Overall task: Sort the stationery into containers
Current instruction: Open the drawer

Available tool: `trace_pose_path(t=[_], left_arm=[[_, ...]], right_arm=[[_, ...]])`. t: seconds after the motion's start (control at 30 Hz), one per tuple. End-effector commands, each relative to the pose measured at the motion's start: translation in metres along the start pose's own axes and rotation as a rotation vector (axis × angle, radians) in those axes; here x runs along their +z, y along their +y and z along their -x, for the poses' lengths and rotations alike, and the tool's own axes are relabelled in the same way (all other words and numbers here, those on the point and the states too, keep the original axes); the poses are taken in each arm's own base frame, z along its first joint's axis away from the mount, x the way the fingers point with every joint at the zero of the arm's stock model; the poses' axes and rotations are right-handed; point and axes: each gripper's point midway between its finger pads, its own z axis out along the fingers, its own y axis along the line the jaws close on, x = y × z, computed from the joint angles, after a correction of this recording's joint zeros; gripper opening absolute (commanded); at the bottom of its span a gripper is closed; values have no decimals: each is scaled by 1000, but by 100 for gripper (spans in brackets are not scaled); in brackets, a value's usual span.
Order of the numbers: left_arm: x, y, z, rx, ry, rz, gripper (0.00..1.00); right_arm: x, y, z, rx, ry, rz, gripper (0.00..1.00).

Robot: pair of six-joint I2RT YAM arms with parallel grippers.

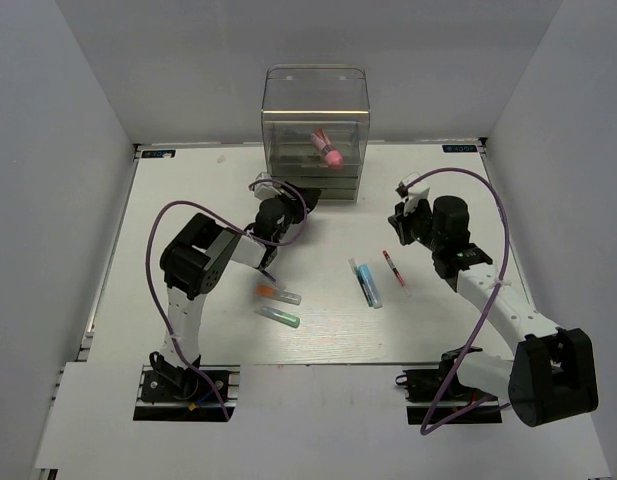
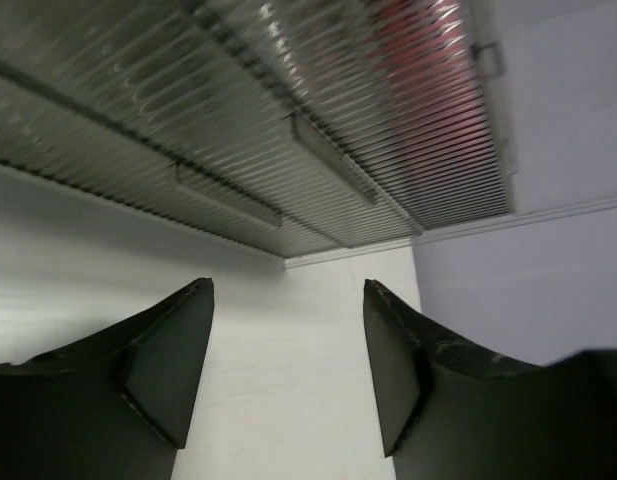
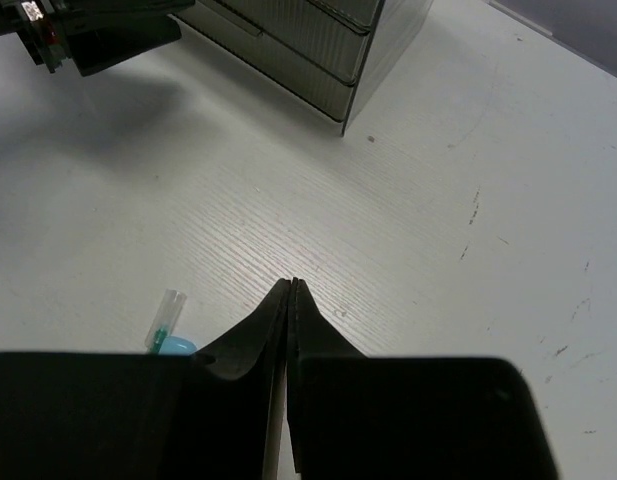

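The clear organiser (image 1: 316,120) stands at the table's far middle, with the pink cylinder (image 1: 330,152) inside its top compartment. My left gripper (image 1: 305,196) is open and empty, just in front of the drawers' left corner; the ribbed drawers (image 2: 288,120) fill the top of the left wrist view above the gripper (image 2: 288,300). My right gripper (image 1: 398,212) is shut and empty (image 3: 292,285) above bare table. On the table lie an orange-tipped marker (image 1: 273,293), a green-tipped marker (image 1: 278,316), a light-blue marker (image 1: 368,285) and a red pen (image 1: 392,268). I cannot make out the dark pen.
A clear green-cored marker (image 3: 166,315) lies beside the light-blue marker (image 3: 175,346) at the lower left of the right wrist view. That view also shows the organiser (image 3: 298,40) and the left gripper (image 3: 98,35) at the top left. White walls enclose the table.
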Motion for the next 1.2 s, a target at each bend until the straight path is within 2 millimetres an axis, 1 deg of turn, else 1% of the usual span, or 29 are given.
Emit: trace_pose_path(t=[0.0,0.07,0.1,0.2,0.3,0.37,0.4,0.47,0.5,0.53,0.57,0.6,0.63,0.7,0.73,0.77,0.83,0.87,0.93,0.97,1.0,1.03,1.07,1.1,1.13,1.17], left_arm=[[3,-43,33,1,-115,-144,67],[4,-43,37,-4,-141,-153,67],[5,-39,34,-2,-137,-146,65],[10,-36,34,-1,-137,-128,65],[16,-37,37,-5,-161,-126,65],[23,-32,38,-2,-167,-93,65],[24,-35,40,-4,-171,-100,65],[27,-34,41,-5,-181,-96,64],[31,-31,47,-8,-203,-95,63],[32,-26,44,-6,-198,-86,60],[35,-35,49,-10,-209,-106,59],[36,-28,47,-8,-208,-86,57],[38,-34,50,-11,-217,-100,54],[41,-33,49,-11,-217,-100,47],[41,-36,51,-14,-223,-112,38],[42,-32,50,-14,-230,-106,35],[41,-35,52,-17,-237,-117,28],[41,-38,54,-19,-243,-128,22],[39,-36,53,-10,-244,-127,16],[38,-33,52,-10,-243,-125,9],[38,-34,50,-9,-234,-131,6],[34,-37,52,-10,-238,-139,4],[32,-34,49,-8,-228,-140,0],[28,-32,46,-5,-214,-136,0],[26,-31,45,-6,-215,-139,0],[23,-37,43,-8,-214,-154,0]], right_arm=[[-4,-3,12,-15,-50,-1,4],[-3,-4,12,-15,-50,-5,4],[-3,-4,11,-14,-46,-5,4],[-3,-4,9,-15,-44,-1,4],[-3,-6,9,-15,-46,-6,4],[-4,-6,9,-14,-47,-6,4],[-4,-6,9,-12,-47,-4,4],[-5,-5,11,-13,-55,-4,4],[-5,-5,10,-13,-53,-3,4],[-5,-7,10,-14,-54,-7,4],[-6,-7,11,-12,-57,-8,4],[-5,-7,9,-10,-52,-6,4],[-6,-7,11,-12,-58,-6,4],[-6,-7,9,-10,-55,-5,6],[-6,-7,8,-10,-56,-4,6],[-6,-7,7,-7,-53,-5,6],[-6,-8,7,-8,-53,-5,6],[-6,-8,7,-8,-53,-5,6],[-7,-8,7,-10,-54,-5,6],[-6,-8,5,-6,-51,-4,7],[-6,-7,6,-7,-52,-1,9],[-6,-8,5,-7,-51,-4,20],[-7,-9,5,-7,-49,-5,29],[-6,-8,4,-7,-46,2,39],[-5,-5,2,-4,-40,13,56],[-5,-5,1,1,-36,15,59]])
